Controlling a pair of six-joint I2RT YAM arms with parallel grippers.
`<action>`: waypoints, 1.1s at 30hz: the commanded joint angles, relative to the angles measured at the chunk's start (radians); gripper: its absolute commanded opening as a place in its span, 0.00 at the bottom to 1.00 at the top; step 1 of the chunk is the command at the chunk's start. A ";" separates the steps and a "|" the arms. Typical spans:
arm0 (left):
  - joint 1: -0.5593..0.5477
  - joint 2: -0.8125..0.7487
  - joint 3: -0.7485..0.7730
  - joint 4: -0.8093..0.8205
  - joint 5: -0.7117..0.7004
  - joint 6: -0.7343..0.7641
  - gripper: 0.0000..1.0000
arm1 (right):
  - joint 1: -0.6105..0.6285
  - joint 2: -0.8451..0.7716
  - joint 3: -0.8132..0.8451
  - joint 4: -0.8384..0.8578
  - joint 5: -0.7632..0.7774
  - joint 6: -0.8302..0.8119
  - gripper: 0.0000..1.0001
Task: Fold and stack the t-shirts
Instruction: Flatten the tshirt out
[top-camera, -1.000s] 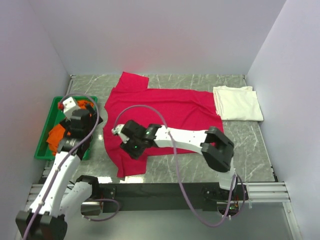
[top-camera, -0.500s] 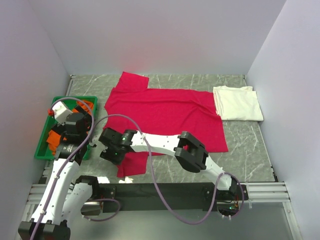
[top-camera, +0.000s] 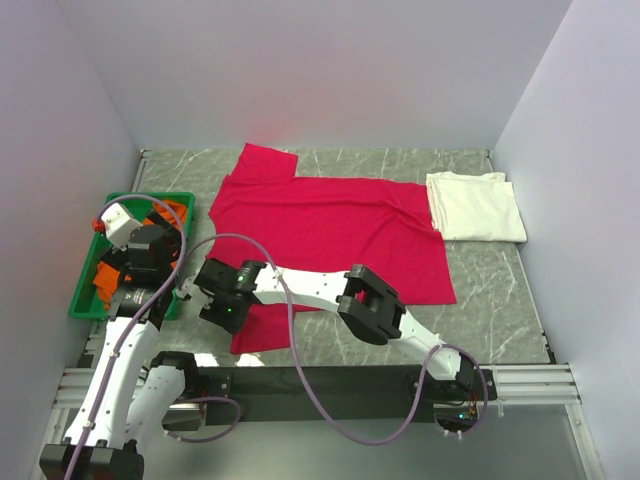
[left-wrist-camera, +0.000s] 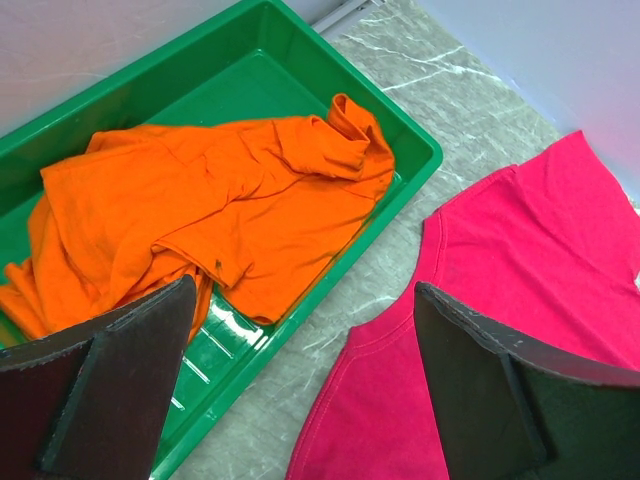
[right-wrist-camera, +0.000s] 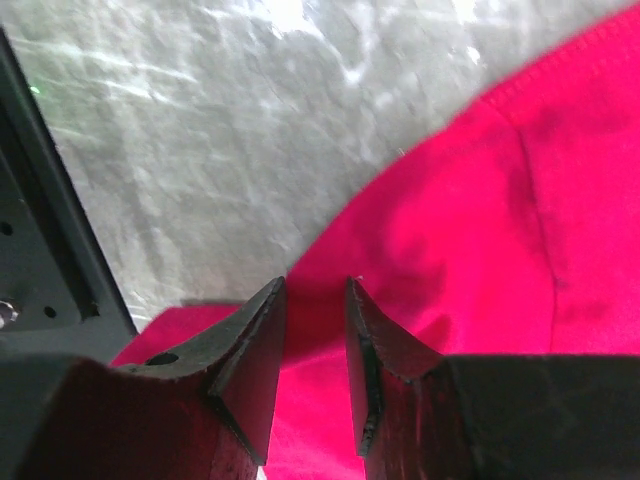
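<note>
1. The tabletop (top-camera: 500, 290) is grey marble with white veins. Plain pale walls (top-camera: 320, 70) close it in at the far, left and right edges. A black rail (top-camera: 330, 380) runs along the near edge.
2. A green bin (left-wrist-camera: 410, 150) stands against the left edge. It holds a crumpled orange t-shirt (left-wrist-camera: 200, 200).
3. The crimson t-shirt (top-camera: 330, 220) lies spread flat across the middle of the table. One sleeve reaches toward the far edge, and its lower left part reaches toward the near edge.
4. The cream-white t-shirt (top-camera: 475, 205) lies folded near the far right corner, just beside the crimson one.
5. The left gripper (left-wrist-camera: 303, 290) hovers over the bin's right rim. Its fingers are spread wide and hold nothing.
6. The right gripper (right-wrist-camera: 314, 285) sits low at the crimson t-shirt's left border, toward the near left corner. Its fingers are drawn almost together with a thin slit between them. I cannot tell whether cloth is pinched there.
</note>
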 joint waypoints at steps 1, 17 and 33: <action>0.010 -0.013 0.005 0.042 0.018 -0.013 0.95 | 0.006 0.043 0.083 -0.022 -0.068 -0.028 0.37; 0.024 -0.005 -0.001 0.054 0.049 -0.009 0.95 | 0.003 -0.181 -0.044 0.116 -0.113 0.036 0.43; 0.029 0.001 -0.004 0.063 0.064 -0.003 0.95 | -0.006 -0.429 -0.451 0.115 0.028 0.078 0.41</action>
